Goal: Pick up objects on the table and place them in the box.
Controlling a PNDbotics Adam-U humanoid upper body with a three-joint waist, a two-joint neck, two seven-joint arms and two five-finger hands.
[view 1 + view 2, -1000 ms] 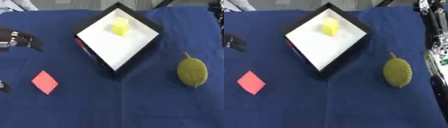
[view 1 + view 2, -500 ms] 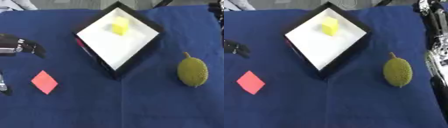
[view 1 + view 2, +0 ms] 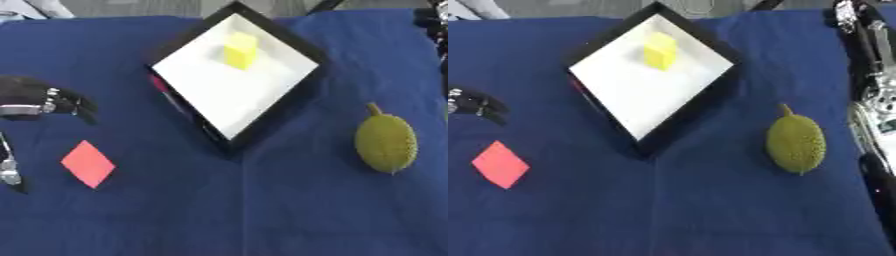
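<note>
Box [image 3: 262, 117] visible, left hand [image 3: 39, 100] edge-cropped

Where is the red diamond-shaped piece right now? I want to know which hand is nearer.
The red diamond-shaped piece lies flat on the blue cloth at the left, below the left hand and left of the box.

Yellow block [image 3: 240, 49] in box [image 3: 289, 107]; red diamond [image 3: 87, 163] and green fruit [image 3: 386, 142] outside.
</note>
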